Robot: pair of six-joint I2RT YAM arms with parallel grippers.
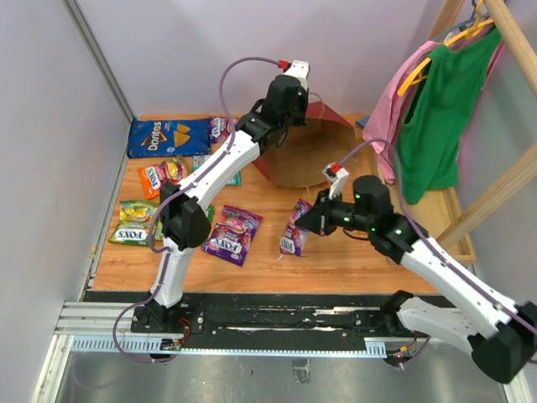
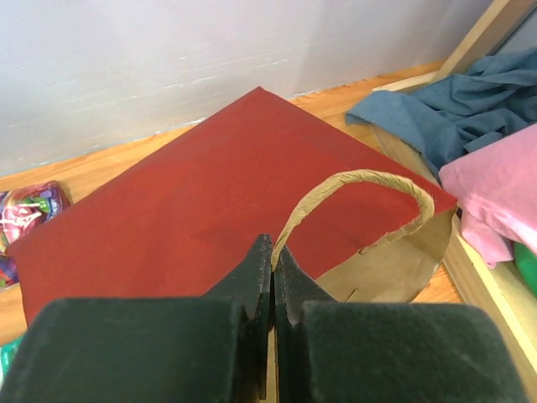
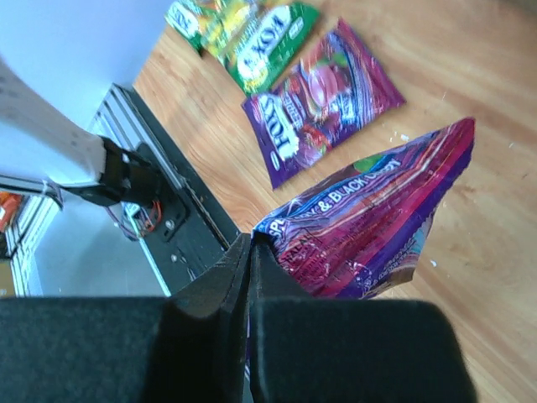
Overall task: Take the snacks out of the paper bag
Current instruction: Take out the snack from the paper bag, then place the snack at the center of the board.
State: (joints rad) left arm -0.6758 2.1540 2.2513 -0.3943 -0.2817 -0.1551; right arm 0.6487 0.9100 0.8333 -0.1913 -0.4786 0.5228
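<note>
The paper bag, red outside and brown inside, lies at the back of the table with its mouth facing the arms. My left gripper is shut on its twisted paper handle above the red side. Right of centre, my right gripper is shut on the corner of a purple Fox's candy bag, which hangs just above the wood. Other snacks lie on the table: a blue Doritos bag, an orange packet, green Fox's packets and another purple Fox's bag.
Green and pink clothes hang on a wooden rack at the right. Blue cloth lies beside the bag's mouth. A pale grey wall borders the left side. The black mounting rail runs along the near edge.
</note>
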